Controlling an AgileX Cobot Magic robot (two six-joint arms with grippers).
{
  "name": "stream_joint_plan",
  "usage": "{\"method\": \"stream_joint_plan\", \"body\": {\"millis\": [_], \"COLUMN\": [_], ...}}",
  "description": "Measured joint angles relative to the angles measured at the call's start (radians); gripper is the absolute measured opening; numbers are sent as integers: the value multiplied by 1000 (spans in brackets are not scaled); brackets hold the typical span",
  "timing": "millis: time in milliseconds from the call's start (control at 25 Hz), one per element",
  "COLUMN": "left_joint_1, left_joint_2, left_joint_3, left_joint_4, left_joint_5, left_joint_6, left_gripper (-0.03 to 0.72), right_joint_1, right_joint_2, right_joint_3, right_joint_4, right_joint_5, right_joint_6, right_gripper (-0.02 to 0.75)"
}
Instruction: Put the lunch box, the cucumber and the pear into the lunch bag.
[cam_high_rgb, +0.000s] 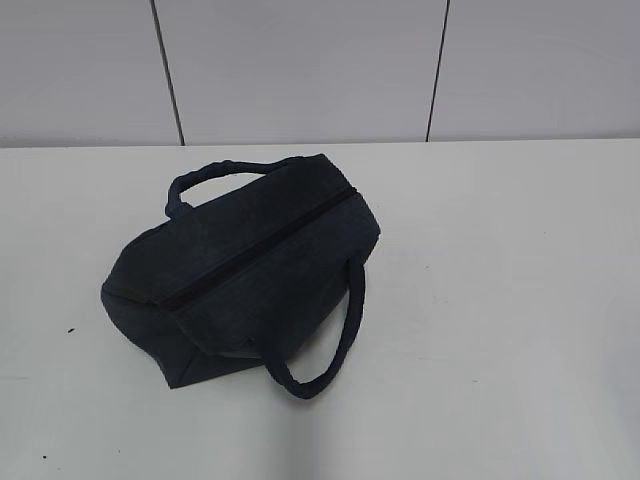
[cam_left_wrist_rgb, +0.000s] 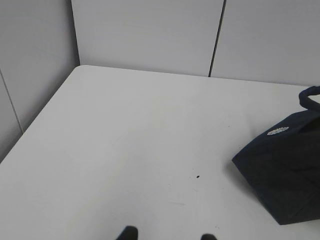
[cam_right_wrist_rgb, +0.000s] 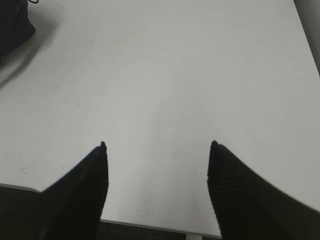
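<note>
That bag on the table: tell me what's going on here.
Nothing is being handled right now. The lunch bag lies alone on the white table, its top zipper closed. No lunch box, cucumber or pear shows in any view. The left gripper and right gripper are both open and empty over bare table, away from the bag.

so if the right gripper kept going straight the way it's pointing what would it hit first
Probably just the bare table. The open right gripper points across empty white surface; the bag sits off to the far left, out of line, though depth is hard to judge.
</note>
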Motion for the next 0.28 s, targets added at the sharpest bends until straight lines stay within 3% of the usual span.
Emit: {"method": "stream_joint_plan", "body": {"millis": [280], "left_joint_1": [0], "left_joint_2": [0], "left_joint_3": [0], "left_joint_4": [0], "left_joint_5": [0], "left_joint_6": [0], "left_gripper": [246], "right_joint_1": [0], "right_joint_2": [0], "right_joint_3": [0], "right_joint_4": [0], "right_joint_5": [0], "right_joint_6": [0], "right_gripper": [491]}}
